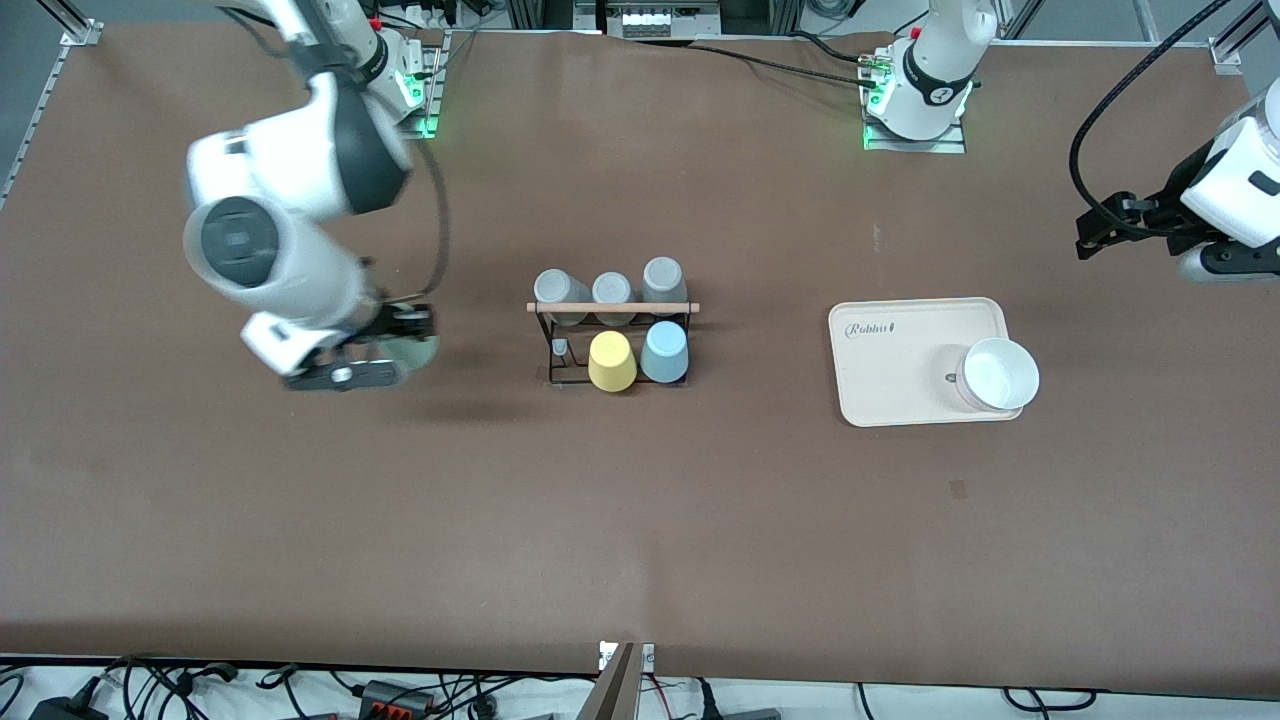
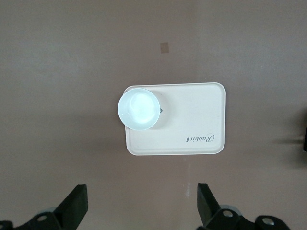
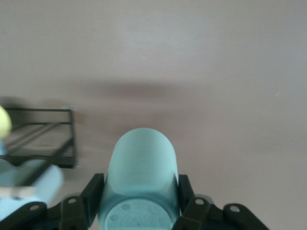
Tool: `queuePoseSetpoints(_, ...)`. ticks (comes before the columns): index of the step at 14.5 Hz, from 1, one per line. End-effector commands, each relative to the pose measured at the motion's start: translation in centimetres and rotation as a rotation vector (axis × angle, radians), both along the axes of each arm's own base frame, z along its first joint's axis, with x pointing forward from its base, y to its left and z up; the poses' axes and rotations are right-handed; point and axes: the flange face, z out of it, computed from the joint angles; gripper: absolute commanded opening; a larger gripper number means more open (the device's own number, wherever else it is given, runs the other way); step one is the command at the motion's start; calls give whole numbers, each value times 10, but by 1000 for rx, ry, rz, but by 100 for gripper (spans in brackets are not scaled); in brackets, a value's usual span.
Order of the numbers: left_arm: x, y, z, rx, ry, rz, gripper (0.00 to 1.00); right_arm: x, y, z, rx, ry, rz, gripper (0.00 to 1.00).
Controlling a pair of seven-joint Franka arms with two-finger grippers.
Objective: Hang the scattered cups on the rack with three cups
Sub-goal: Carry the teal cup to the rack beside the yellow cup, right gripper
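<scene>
Over the desk (image 1: pixel 300 520) toward the right arm's end, the right hand (image 3: pixel 139 203) grips the mint cup (image 3: pixel 140 182), fingers (image 3: pixel 91 194) pressed on both its sides, cup upturned and lifted off the surface. Front view shows only a sliver of mint cup (image 1: pixel 418 352) past the right hand (image 1: pixel 400 335); right wrist view shows it plainly.

Rack (image 1: pixel 612 340) stands mid-desk, wooden rod (image 1: pixel 612 307) across its top. Three grey cups (image 1: pixel 610 289) sit upturned on the row nearer the arm bases. Yellow cup (image 1: pixel 611 361) and light blue cup (image 1: pixel 664 352) sit upturned on the row nearer the front camera, touching side by side. One bare peg (image 1: pixel 560 348) shows beside the yellow cup, on the rack's end toward the right arm. Bare desk lies between the right hand and the rack, and a wide bare stretch nearer the front camera.

Right wrist view catches the rack's corner (image 3: pixel 53 136), a bit of yellow cup (image 3: pixel 4 122) and the blue cup (image 3: pixel 41 184), blurred.

Cream tray (image 1: pixel 905 370) lies toward the left arm's end, well apart from the rack, with a white bowl (image 1: pixel 996 375) on its corner overhanging the rim. Left hand (image 2: pixel 143 211) waits high over desk beside the tray (image 2: pixel 192 120), fingers (image 2: pixel 76 203) spread wide, holding nothing. Left wrist view shows the bowl (image 2: pixel 139 109) from above.
</scene>
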Motion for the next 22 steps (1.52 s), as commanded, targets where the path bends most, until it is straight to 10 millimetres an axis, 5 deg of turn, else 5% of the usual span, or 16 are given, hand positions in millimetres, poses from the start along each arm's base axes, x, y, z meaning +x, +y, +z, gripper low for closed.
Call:
queuePoseSetpoints(1, 2, -5, 6, -34, -7, -7, 100, 0, 56, 10, 13, -56, -129, 28)
queuePoseSetpoints(6, 2, -4, 8, -30, -22, 0, 100, -12, 116, -5, 100, -23, -217, 28)
queuePoseSetpoints(22, 4, 9, 22, -38, -76, 49, 100, -10, 145, -68, 95, -40, -255, 28)
